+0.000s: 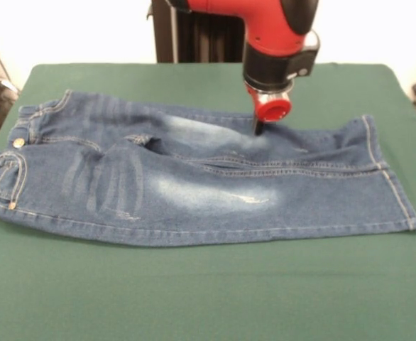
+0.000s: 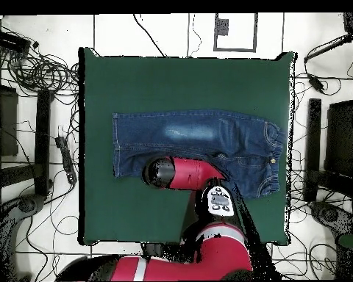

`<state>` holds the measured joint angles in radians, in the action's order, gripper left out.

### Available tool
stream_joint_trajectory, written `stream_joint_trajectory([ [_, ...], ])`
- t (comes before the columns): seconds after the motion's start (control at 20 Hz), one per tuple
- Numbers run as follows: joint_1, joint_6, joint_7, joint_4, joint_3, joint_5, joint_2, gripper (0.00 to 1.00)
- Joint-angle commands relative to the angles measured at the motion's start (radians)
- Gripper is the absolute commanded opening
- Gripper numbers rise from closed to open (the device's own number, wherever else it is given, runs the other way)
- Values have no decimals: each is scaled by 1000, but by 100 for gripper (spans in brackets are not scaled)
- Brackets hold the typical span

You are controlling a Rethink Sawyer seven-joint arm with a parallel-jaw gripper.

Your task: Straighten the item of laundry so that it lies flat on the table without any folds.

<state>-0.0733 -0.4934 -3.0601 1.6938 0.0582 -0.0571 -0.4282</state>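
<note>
One tool (image 1: 258, 128) is in play, and you have it down on the far leg of the jeans (image 1: 194, 185), at the upper edge of the fabric roughly midway along the leg. Only a dark tip shows beneath the red end cap in the front view, so whether it is spread, closed or pinching cloth cannot be told; the overhead view hides it under the arm (image 2: 185, 173). Record the tool state as undetermined.

Around the contact point the denim carries shallow creases running toward the hem. The jeans lie sideways across the middle of the table (image 1: 208, 298), both legs side by side and extended toward the right in the front view, with the waistband (image 1: 23, 128) and brass button (image 1: 18, 143) at the left. The near leg looks mostly flat, with a faded patch at mid-length. The hip and crotch area is the untidy part: a raised fold sits near the fly and the waistband is bunched and slightly curled.

Judgement: the task appears well advanced, with the smoothing step in hand on the far leg. Your next move likely calls for a lift up and away from the jeans, leaving them as they lie. Risk to note: a drag while lifting could shift the whole garment.
</note>
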Motion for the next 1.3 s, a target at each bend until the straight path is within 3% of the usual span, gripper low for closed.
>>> stream_joint_trajectory([
  [0.05,56,16,-91,129,-114,84,-65,0],
  [0.3,73,7,-98,196,-108,98,-133,0],
  [0.6,78,25,-82,205,-96,108,-132,0],
  [1.0,2,-11,24,74,-65,51,-68,0],
  [1.3,-61,-144,110,-82,-52,12,-43,0],
])
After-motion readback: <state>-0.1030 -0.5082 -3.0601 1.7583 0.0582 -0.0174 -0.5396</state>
